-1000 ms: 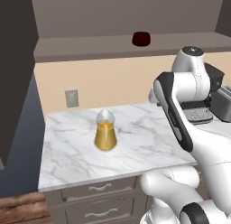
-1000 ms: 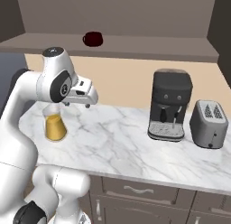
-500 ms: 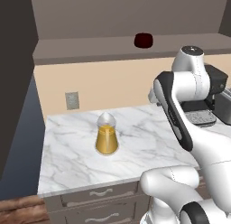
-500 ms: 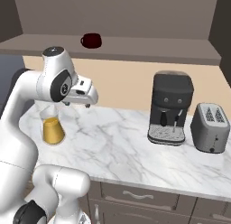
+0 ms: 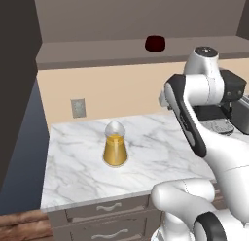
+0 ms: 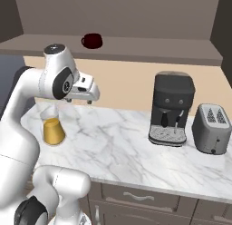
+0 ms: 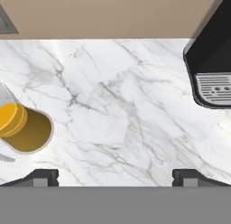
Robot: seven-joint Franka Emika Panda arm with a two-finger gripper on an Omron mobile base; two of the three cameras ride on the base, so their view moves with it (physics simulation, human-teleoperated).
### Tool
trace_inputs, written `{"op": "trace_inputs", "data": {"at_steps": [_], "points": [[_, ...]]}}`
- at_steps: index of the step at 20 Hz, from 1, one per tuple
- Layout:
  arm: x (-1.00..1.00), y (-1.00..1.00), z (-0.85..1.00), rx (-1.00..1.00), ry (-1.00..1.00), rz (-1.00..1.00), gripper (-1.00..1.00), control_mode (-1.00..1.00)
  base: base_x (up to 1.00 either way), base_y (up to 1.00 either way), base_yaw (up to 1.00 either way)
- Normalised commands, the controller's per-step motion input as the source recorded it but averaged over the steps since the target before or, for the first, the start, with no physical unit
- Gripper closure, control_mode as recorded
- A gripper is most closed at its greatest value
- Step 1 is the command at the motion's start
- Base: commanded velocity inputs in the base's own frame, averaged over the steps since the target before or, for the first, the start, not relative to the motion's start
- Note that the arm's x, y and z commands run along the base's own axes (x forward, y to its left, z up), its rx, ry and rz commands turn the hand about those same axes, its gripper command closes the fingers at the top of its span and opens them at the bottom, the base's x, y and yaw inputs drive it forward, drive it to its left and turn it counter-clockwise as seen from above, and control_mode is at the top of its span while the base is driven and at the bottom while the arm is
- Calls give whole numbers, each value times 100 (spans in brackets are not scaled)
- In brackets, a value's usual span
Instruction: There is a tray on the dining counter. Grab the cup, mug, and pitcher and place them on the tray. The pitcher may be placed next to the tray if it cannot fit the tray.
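White arm is raised over the marble worktop (image 5: 82,172), gripper (image 7: 115,177) pointing straight down, jaws wide apart and holding nothing. Pitcher (image 5: 115,146) stands upright on the worktop off to its left; mug (image 6: 92,41) sits on the ledge above. Coffee machine (image 6: 171,109) and toaster (image 6: 212,129) flank the right, with bare marble under the hand.
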Motion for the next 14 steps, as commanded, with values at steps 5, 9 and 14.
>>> {"op": "trace_inputs", "data": {"at_steps": [5,9,14], "points": [[-1,0,56,0,-30,0,-100,-100,0,0,0],[-10,2,62,0,-37,0,-100,-100,0,0,0],[-1,17,61,0,-37,0,-100,-100,0,0,0]]}}
